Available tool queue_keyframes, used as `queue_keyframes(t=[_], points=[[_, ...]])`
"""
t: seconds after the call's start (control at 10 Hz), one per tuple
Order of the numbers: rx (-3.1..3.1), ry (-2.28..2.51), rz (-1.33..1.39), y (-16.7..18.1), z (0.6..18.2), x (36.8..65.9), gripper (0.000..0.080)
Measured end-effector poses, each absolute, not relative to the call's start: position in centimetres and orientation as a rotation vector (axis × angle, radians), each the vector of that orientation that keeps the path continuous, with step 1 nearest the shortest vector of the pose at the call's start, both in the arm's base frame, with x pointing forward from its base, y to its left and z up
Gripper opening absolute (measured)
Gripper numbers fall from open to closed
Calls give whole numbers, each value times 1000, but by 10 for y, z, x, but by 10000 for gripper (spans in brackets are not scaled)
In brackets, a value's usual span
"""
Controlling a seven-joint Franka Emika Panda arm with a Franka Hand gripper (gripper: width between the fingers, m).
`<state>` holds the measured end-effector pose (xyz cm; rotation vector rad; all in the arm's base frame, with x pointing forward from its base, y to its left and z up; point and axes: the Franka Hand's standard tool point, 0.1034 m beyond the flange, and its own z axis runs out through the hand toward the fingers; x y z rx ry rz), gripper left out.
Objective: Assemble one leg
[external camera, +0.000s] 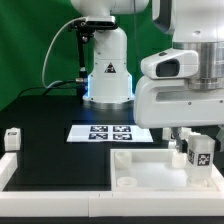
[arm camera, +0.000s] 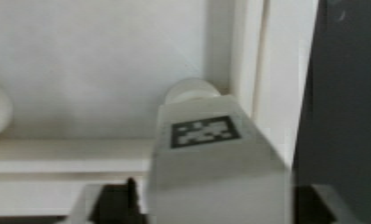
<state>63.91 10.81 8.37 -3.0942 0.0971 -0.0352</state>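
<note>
We see the gripper (external camera: 196, 146) closing on the leg (external camera: 200, 154), its fingers not yet pressed against the sides of the post. In the wrist view the leg (arm camera: 207, 150) rises from between the dark fingers (arm camera: 111, 203) with its square tag facing the camera. The leg is upright at the tabletop's near right corner, close inside the raised rim. We cannot tell whether its far end touches the board. We judge the leg to be light, stiff, smooth plastic that will not bend or crush but could slip or twist in the pads if it is pushed off-axis. A hold across its flat sides, high on the shaft with the tagged end free, looks right to us. The nearest edges are the tabletop's rim and the line where the white tabletop (arm camera: 93, 70) meets the black mat (arm camera: 351, 100). The room there is tight, so we would move mostly straight down. Open mat (external camera: 55, 150) lies towards the exterior view's left. The marker board (external camera: 108, 132) sits behind the tabletop. A spare leg (external camera: 13, 139) stands well apart, by the white bar (external camera: 45, 196).
</note>
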Motion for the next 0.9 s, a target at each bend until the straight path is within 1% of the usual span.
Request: queue_keyframes(t=[0.1, 0.3, 0.5, 0.9], points=[[-3087, 222, -32, 108, 84, 639, 285], [-3057, 461, -48, 109, 83, 640, 285], [-2969, 826, -91, 110, 83, 641, 285], [-2474, 1720, -5, 105, 81, 641, 285]])
